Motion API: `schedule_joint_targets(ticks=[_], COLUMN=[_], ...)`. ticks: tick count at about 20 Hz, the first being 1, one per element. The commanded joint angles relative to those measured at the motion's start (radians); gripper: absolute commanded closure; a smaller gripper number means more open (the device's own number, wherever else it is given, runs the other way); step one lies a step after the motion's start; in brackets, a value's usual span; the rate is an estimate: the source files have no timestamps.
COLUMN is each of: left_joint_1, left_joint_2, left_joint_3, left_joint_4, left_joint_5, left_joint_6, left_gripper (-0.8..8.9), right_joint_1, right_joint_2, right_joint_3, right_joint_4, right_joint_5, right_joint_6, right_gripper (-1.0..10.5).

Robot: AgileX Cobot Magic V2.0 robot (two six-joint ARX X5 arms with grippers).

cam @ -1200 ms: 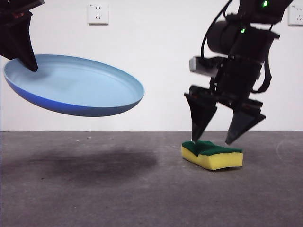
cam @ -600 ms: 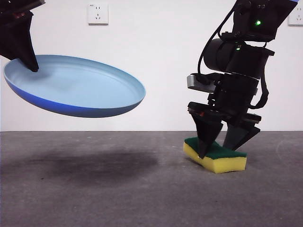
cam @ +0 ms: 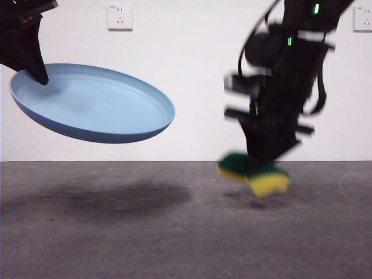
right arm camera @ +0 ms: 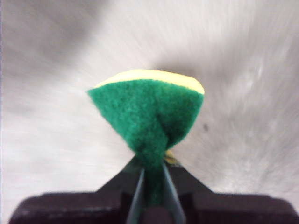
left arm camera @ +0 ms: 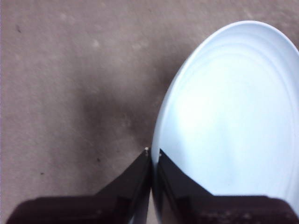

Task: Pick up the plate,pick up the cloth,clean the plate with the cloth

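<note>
While the left gripper (left arm camera: 153, 156) clamps the tilted plate (cam: 93, 103) aloft, right gripper (right arm camera: 152, 175) pinches the cloth (cam: 254, 172) — clear of the table (cam: 145, 232).

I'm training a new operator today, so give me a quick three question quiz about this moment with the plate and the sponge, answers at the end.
1. True or false: the sponge lies flat on the table.
2. Which gripper holds the plate: A, left; B, right; C, neither?
3. Fill in: the right gripper pinches the sponge with the ____ layer facing its wrist camera.

Key:
1. False; it is lifted clear, squeezed between the jaws.
2. A; the left gripper clamps the rim, plate tilted in the air.
3. Green.
</note>
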Motion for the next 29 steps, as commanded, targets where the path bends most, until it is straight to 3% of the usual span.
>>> schedule_joint_targets(ticks=[1, 4, 7, 10, 14, 24, 26, 29], left_joint_1=[-0.005, -0.025, -0.092, -0.172, -0.246, -0.291, -0.269, -0.228], left_joint_2=[0.017, 0.05, 0.065, 0.064, 0.064, 0.064, 0.064, 0.064], left_joint_3=[-0.008, -0.008, -0.008, -0.008, -0.008, -0.008, -0.008, -0.008], left_joint_4=[0.025, 0.04, 0.069, 0.115, 0.14, 0.249, 0.255, 0.224], left_joint_5=[-0.008, 0.002, 0.009, 0.079, 0.087, 0.079, 0.077, 0.084], left_joint_6=[-0.014, -0.04, -0.065, -0.099, -0.122, -0.148, -0.148, -0.146], left_gripper=[8.22, 8.22, 8.22, 8.22, 8.22, 8.22, 8.22, 8.22], right_joint_1=[0.033, 0.072, 0.123, 0.133, 0.164, 0.331, 0.361, 0.364], right_joint_2=[-0.118, -0.249, -0.29, -0.251, -0.177, -0.129, -0.129, -0.129], right_joint_3=[0.0, 0.0, 0.0, 0.0, 0.0, 0.0, 0.0, 0.0], right_joint_4=[0.008, 0.027, 0.088, 0.122, 0.135, 0.135, 0.025, -0.167], right_joint_5=[-0.012, -0.168, -0.124, -0.1, -0.101, -0.096, -0.051, 0.201], right_joint_6=[0.05, 0.11, 0.118, 0.123, 0.195, 0.213, 0.185, 0.131], right_gripper=[9.6, 9.6, 9.6, 9.6, 9.6, 9.6, 9.6, 9.6])
